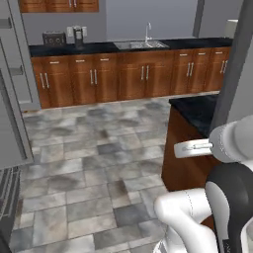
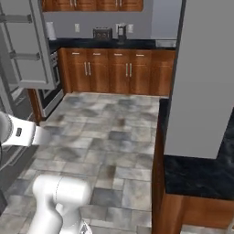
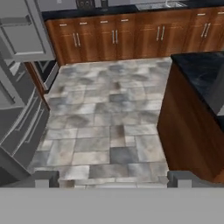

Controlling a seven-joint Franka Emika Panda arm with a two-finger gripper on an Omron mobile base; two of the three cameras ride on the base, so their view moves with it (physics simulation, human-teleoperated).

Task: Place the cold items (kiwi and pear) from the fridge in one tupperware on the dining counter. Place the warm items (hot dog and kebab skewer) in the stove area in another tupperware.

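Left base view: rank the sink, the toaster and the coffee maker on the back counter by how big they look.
1. Sink, clearly the widest of the three.
2. Toaster and coffee maker: too alike to rank. The toaster is wider, the coffee maker taller. All three stand about equally far away, so nearness hardly skews this.

Even, diffuse rendered light throughout; no single source discerned. Floor tiles (image 1: 94,153) evenly lit, cast shadows barely seen. Faint pale sheen noted on black counter top (image 3: 201,74) at right. Whole picture softened, low resolution; far cabinets (image 2: 114,68) blurred, handles smeared. No edge distortion noted
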